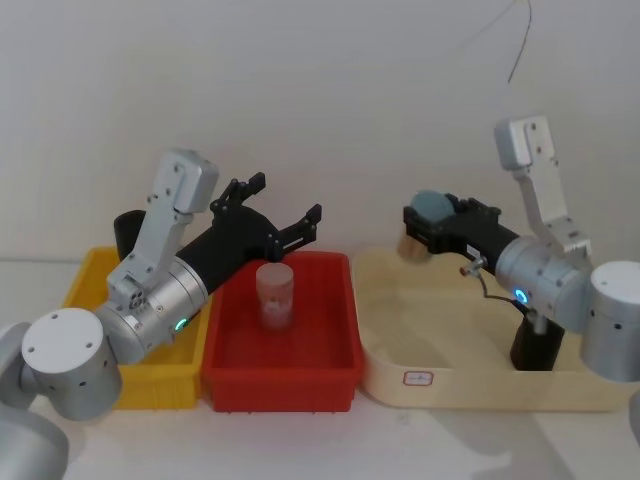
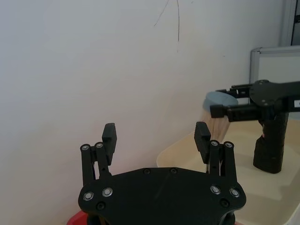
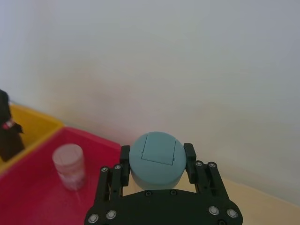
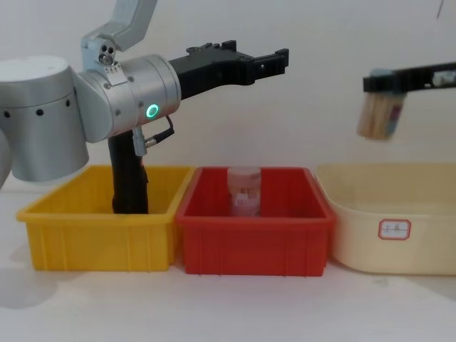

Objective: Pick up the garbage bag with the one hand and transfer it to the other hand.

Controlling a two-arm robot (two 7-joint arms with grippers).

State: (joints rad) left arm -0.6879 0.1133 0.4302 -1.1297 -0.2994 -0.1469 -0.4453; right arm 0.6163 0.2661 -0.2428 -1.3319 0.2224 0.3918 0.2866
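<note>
Standing upright in the yellow bin (image 4: pixel 100 235), the garbage bag (image 4: pixel 128 178) rises above the bin rim, and its top is hidden behind the left arm in the chest view. Nothing grips it. The left gripper (image 1: pixel 285 197) is released, its two black fingers spread wide. In the head view it points toward 1 o'clock above the rear edge of the red bin (image 4: pixel 253 242), well apart from the bag. The red bin stands just beside the yellow bin, at its 3 o'clock in the chest view, and contains one upright clear jar (image 4: pixel 244 191). The beige tub (image 4: pixel 356 235) stands at 3 o'clock from the red bin. The right gripper (image 3: pixel 157 153) is opening around a blue-lidded jar (image 4: pixel 380 114), with one finger on each side of the lid, and the jar is in the air above the tub's left end. A second black upright object (image 2: pixel 271 147) stands inside the tub, partly hidden by the right arm; it may be another roll, but this cannot be confirmed.
</note>
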